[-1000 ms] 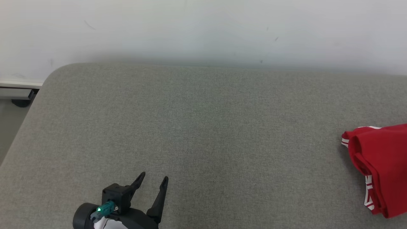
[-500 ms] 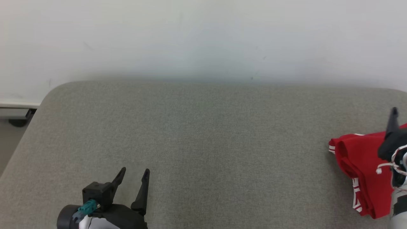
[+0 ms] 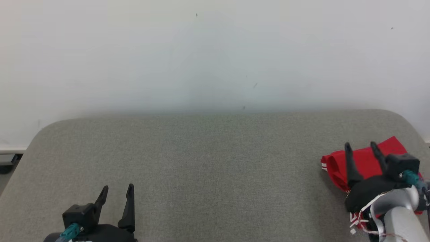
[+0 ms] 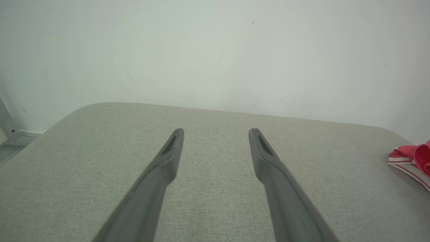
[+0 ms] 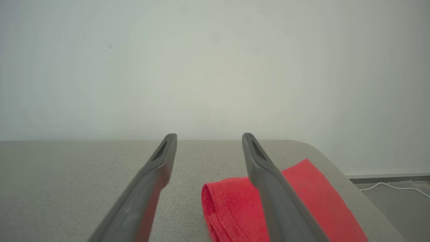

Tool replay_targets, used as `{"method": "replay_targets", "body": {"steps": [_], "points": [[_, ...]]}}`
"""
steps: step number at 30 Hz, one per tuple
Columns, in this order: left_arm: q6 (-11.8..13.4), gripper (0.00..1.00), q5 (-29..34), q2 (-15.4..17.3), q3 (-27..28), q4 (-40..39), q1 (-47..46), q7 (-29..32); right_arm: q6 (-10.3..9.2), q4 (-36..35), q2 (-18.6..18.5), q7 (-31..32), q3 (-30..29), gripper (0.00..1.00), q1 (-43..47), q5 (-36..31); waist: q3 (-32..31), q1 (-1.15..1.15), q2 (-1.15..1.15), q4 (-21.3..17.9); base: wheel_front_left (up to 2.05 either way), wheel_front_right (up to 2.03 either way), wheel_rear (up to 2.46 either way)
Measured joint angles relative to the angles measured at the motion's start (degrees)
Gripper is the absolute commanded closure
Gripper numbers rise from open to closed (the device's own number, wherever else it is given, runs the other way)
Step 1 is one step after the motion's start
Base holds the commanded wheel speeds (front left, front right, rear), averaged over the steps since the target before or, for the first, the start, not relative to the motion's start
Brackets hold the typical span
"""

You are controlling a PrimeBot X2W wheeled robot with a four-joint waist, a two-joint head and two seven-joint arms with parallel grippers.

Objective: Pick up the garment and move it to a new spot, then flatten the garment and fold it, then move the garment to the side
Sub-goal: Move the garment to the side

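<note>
At the far left of the head view, the left gripper (image 3: 118, 187) hovers low over the grey cushion (image 3: 215, 161). Its 2 dark fingers are spread apart with nothing between them. The left wrist view shows the same: the left gripper (image 4: 216, 130) points across bare grey fabric toward the white wall (image 4: 215, 50).

The middle of the cushion has nothing lying on it.

At the right end of the cushion, close to its rounded corner, lies the red garment (image 3: 364, 164), folded into a compact bundle. A white-striped hem shows at its left end and again at its near edge. The right gripper (image 3: 360, 145) hangs just above it with its fingers released and wide, gripping nothing. In the right wrist view, the right gripper (image 5: 209, 134) looks along the garment (image 5: 228, 201), and the right-hand finger crosses in front of the red cloth. I cannot tell whether that finger touches it.

The garment looks like thin knit cloth, so it is probably light, soft and limp. It would likely sag and fall open once lifted, and a shallow pinch might catch only 1 layer. The rolled fold at its left end looks like the surest place to grip.

Count: 1 garment, 1 cushion, 2 grippers with 2 fingers each, and 1 white cable (image 5: 386, 186) on the floor beyond the cushion.
</note>
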Motion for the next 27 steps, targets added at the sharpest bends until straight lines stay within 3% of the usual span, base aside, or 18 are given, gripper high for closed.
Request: {"method": "replay_targets", "body": {"steps": [3, 12, 19, 27], "points": [[0.4, 0.0, 0.9, 0.1, 0.7, 0.3, 1.6, 0.0, 0.0, -2.1, 0.0, -0.4, 7.0, 0.0, 4.6, 6.5, -1.2, 0.0, 0.0, -0.5, 0.0, 0.0, 0.0], [0.5, 0.0, 0.5, -1.2, 2.8, 1.8, 2.0, 0.5, -0.08, -4.2, -0.1, -1.0, 12.1, 0.0, 9.1, 13.4, -1.4, 0.0, 0.0, 0.2, 0.0, 0.0, 0.0], [-0.1, 0.0, -0.4, -0.8, 3.0, 0.3, 2.6, -0.6, -3.32, -5.7, 0.0, -1.0, 14.0, 0.0, 12.4, 16.9, -1.3, 0.0, 0.0, 0.1, 0.0, 0.0, 0.0], [-0.1, 0.0, -2.6, -1.2, 4.2, 0.3, 3.6, -0.8, -5.3, -6.7, 0.0, -0.9, 14.1, 0.0, 12.9, 17.0, -1.1, 0.01, 0.0, -0.5, 0.0, 0.0, 0.0]]}}
